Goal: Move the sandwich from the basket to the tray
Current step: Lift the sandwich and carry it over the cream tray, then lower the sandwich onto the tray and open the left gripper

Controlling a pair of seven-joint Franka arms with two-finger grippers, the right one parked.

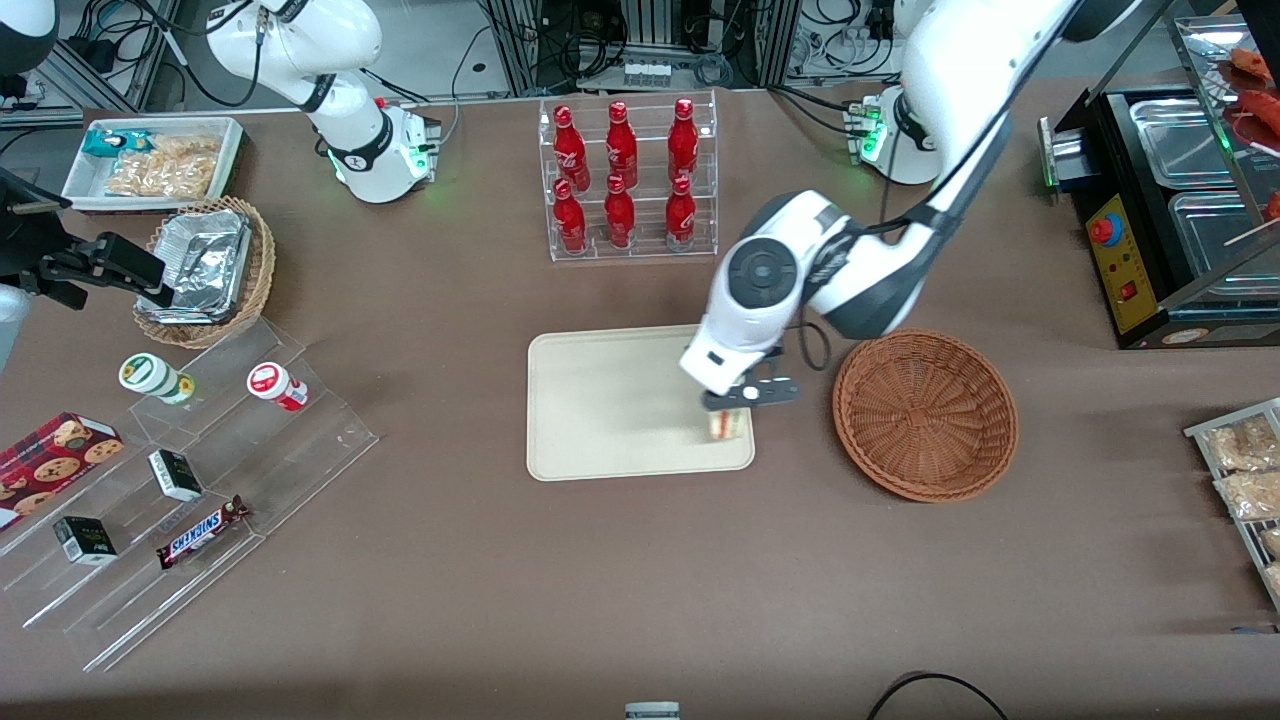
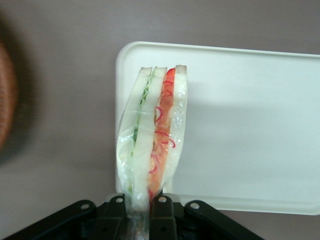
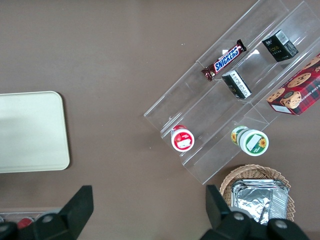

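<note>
The sandwich (image 2: 152,135), a plastic-wrapped wedge of white bread with green and red filling, hangs from my gripper (image 2: 141,212), whose black fingers are shut on the wrapper's end. From the front the sandwich (image 1: 729,423) is just above the cream tray (image 1: 610,400), over the tray's corner nearest the basket and the camera, with the gripper (image 1: 745,398) on top of it. The reddish-brown wicker basket (image 1: 925,412) stands beside the tray, toward the working arm's end, and holds nothing. In the wrist view the tray (image 2: 250,130) spreads beneath the sandwich.
An acrylic rack of red bottles (image 1: 625,175) stands farther from the camera than the tray. Toward the parked arm's end are a tan basket of foil containers (image 1: 205,265), a clear stepped snack display (image 1: 180,470) and a white bin (image 1: 150,160). A black food warmer (image 1: 1170,200) stands at the working arm's end.
</note>
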